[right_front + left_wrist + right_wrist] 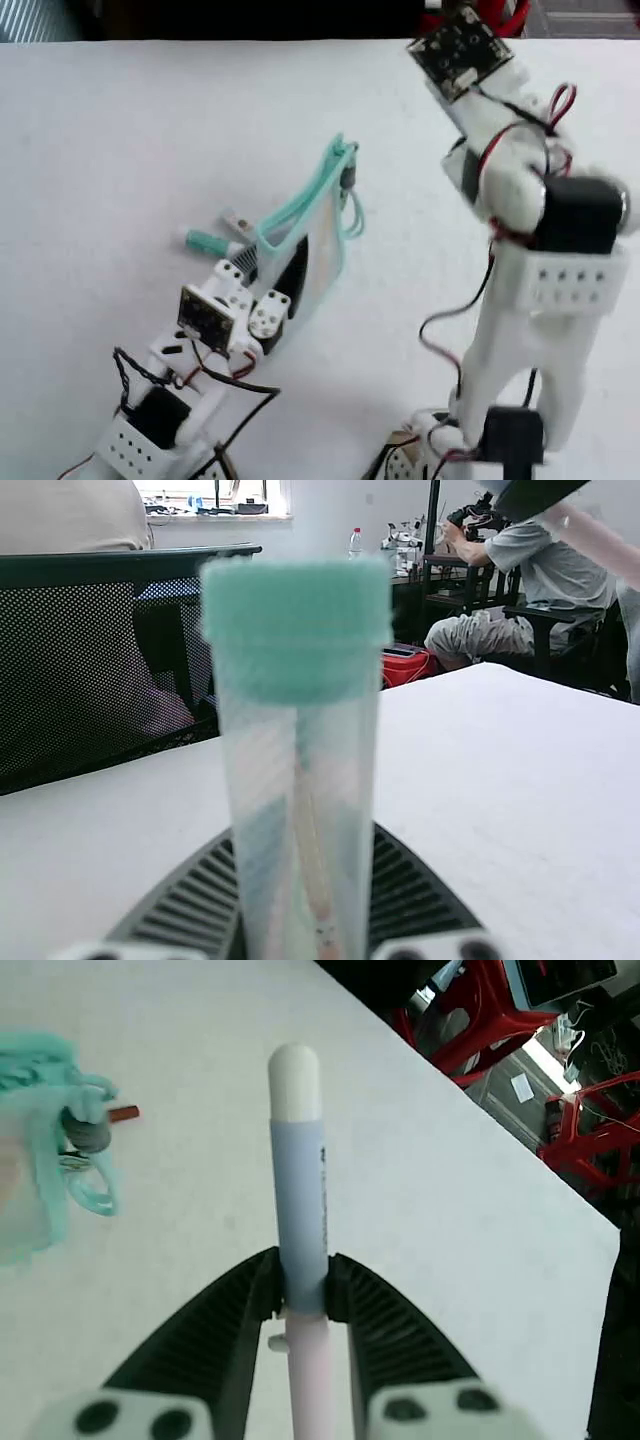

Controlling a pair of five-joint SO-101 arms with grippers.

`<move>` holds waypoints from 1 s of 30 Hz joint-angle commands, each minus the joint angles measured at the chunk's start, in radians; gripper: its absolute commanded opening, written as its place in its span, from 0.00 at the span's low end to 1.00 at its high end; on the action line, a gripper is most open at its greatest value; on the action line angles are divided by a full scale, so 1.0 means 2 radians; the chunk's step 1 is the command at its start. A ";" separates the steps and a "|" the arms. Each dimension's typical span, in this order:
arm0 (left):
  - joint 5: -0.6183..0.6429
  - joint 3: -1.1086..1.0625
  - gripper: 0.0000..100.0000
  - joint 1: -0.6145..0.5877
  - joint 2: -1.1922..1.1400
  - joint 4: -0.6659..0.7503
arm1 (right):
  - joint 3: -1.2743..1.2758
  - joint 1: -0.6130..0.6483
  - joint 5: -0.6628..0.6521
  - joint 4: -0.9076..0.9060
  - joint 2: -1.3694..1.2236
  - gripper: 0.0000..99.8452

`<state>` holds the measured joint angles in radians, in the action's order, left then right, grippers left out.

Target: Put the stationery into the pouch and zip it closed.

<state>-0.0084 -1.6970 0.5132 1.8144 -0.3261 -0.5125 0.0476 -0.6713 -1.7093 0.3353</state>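
Pouch point(325, 245) with teal trim stands on edge on a white table point(100, 150), pinched by the left gripper point(265, 292); the right gripper point(302, 1295) clamps a blue-and-pink pen point(298, 1210).

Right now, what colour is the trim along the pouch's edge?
Teal; the pouch trim shows best in the high view.

You work on a white table point(120, 130) with a plain, lightly textured top. Near its middle you find the clear pouch point(318, 235), trimmed in teal, with its teal loop point(354, 218) trailing onto the surface. Just beside the pouch, on its left in the high view, lie a teal-capped item point(205, 240) and a small pale stick point(238, 222), close together.
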 commanded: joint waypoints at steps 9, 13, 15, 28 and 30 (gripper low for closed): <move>0.003 0.003 0.05 -0.002 0.008 -0.017 | 0.274 0.194 0.129 0.161 0.324 0.02; 0.003 0.003 0.05 -0.002 0.008 -0.017 | 0.282 0.267 0.176 0.224 0.348 0.02; 0.003 0.003 0.05 -0.002 0.008 -0.017 | 0.281 0.287 0.203 0.255 0.339 0.02; 0.005 0.048 0.13 -0.002 0.008 -0.107 | 0.175 0.333 0.266 0.317 0.159 0.02; 0.006 0.057 0.13 -0.002 0.008 -0.124 | 0.177 0.333 0.266 0.316 0.145 0.02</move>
<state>-0.0084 -1.6448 0.5117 1.8313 -0.4979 -0.1166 0.7073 -0.1450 -1.0986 0.6605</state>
